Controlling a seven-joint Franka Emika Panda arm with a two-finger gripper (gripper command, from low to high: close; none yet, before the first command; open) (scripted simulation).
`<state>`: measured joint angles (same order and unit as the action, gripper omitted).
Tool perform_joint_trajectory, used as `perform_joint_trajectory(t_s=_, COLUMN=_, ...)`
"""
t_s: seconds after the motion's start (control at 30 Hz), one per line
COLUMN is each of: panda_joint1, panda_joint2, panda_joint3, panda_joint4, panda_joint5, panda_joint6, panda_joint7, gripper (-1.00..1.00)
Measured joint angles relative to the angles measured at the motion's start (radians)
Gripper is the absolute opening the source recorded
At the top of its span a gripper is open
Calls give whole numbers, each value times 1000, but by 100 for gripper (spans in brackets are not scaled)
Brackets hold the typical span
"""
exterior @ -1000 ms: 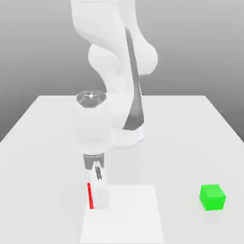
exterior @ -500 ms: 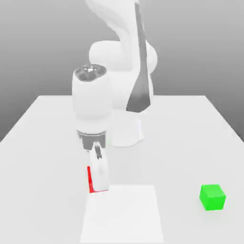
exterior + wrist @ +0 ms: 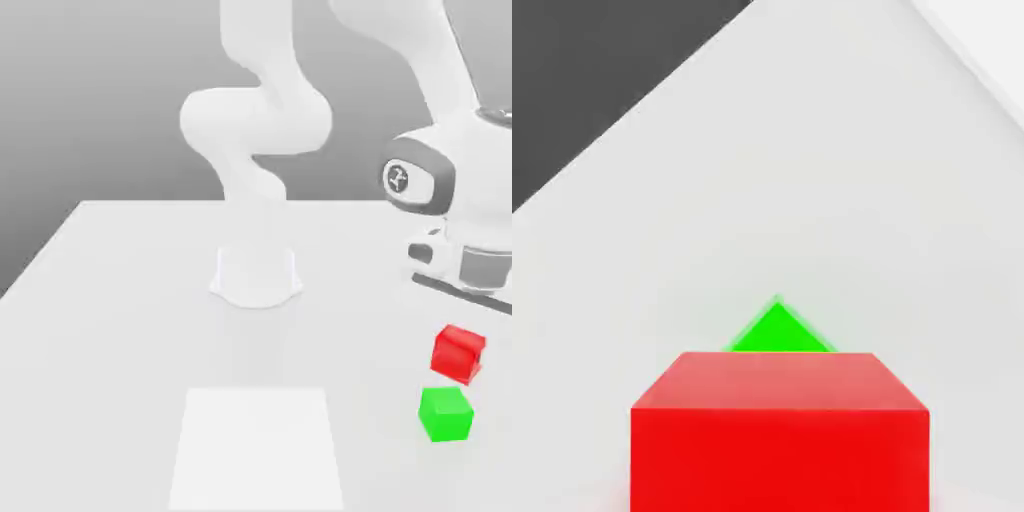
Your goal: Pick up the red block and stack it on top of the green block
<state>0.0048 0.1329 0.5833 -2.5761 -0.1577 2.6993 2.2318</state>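
Observation:
The red block [image 3: 458,355] hangs tilted in the air at the exterior view's right, just above the green block [image 3: 445,414], which rests on the white table [image 3: 120,300]. My gripper [image 3: 462,338] sits under the white hand and is shut on the red block. In the hand view the red block [image 3: 779,430] looms close, and a corner of the green block [image 3: 778,332] peeks out beyond its far edge.
The arm's white base [image 3: 256,275] stands at the middle of the table. A brighter white square patch [image 3: 258,445] lies on the table near the front edge. The green block sits close to the table's edge at the exterior view's right.
The arm has swung from the exterior view's left to its right, carrying the red block up off the table to just above the green block. The green block has not moved.

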Motion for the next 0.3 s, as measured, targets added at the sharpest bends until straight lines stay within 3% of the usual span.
perform_joint_trajectory(t_s=0.17, panda_joint1=53, panda_joint2=100, panda_joint3=-77, panda_joint4=8, panda_joint5=-142, panda_joint6=67, panda_joint7=103, gripper=-100)
perform_joint_trajectory(t_s=0.2, panda_joint1=72, panda_joint2=119, panda_joint3=-101, panda_joint4=9, panda_joint5=-166, panda_joint6=79, panda_joint7=120, gripper=100)
perform_joint_trajectory(t_s=0.3, panda_joint1=72, panda_joint2=119, panda_joint3=-101, panda_joint4=9, panda_joint5=-166, panda_joint6=79, panda_joint7=120, gripper=100)
